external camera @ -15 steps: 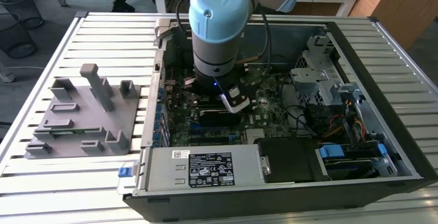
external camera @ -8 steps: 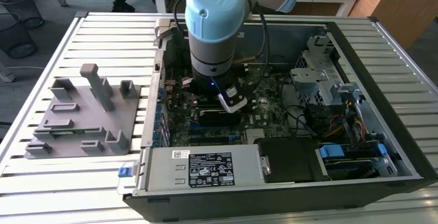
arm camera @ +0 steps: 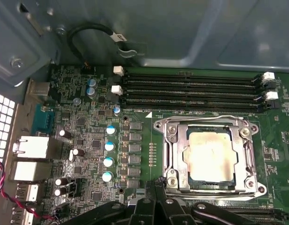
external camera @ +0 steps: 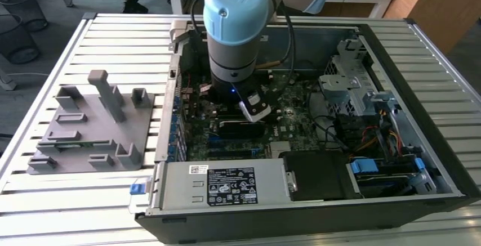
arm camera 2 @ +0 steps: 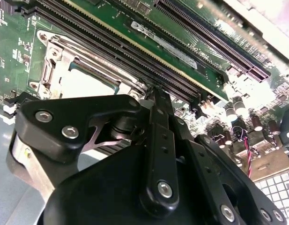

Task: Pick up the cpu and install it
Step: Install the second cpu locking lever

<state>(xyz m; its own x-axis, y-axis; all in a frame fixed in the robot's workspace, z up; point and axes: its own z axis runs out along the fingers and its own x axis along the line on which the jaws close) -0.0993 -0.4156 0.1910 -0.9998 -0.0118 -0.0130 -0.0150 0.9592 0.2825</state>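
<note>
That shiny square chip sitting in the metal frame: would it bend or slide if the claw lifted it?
The cpu looks like a flat chip with a metal top, so probably stiff, not floppy. Its smooth, shiny face may be slippery. It sits inside the socket frame, so a sideways push likely wouldn't move it.

— Where is the cpu (arm camera: 211, 156)?

— In the first wrist view it lies flat inside the metal socket frame on the green board, just beside the long memory slots.

— What does it look like?

— A square chip with a pale, shiny metal top, glaring under the light, with a thin darker edge around it.

— Is it tilted?

— No, it sits level and square to the frame. In the second wrist view its bright top (arm camera 2: 83, 83) shows within the same frame.
</note>
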